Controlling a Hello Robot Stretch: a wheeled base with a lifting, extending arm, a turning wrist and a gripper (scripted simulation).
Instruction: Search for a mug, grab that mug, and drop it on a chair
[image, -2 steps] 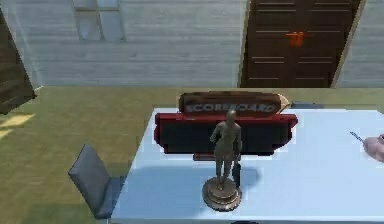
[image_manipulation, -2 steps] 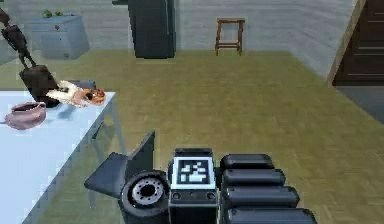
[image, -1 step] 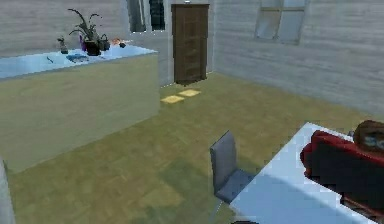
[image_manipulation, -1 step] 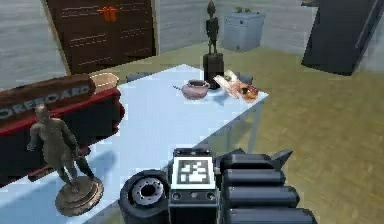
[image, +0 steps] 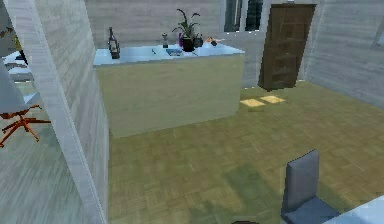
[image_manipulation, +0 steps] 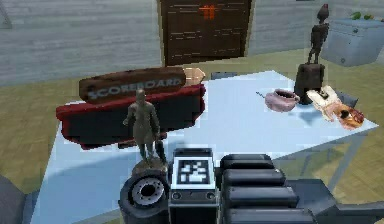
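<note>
Mug (image_manipulation: 281, 100) on table (image_manipulation: 240, 120); hand (image_manipulation: 150, 190) near statuette (image_manipulation: 145, 125), hold unclear.

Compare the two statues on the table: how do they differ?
The near statue is grey-brown on a low round base, at the table's near edge. The far statue is reddish-brown on a tall dark block, toward the table's far side. Both are upright figures.

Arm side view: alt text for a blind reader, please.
A pale blue table carries a long red and brown scoreboard, a small standing figurine, a dark statue and pinkish items. The robot's arm and gripper sit at the bottom edge; a brown door stands behind.
</note>
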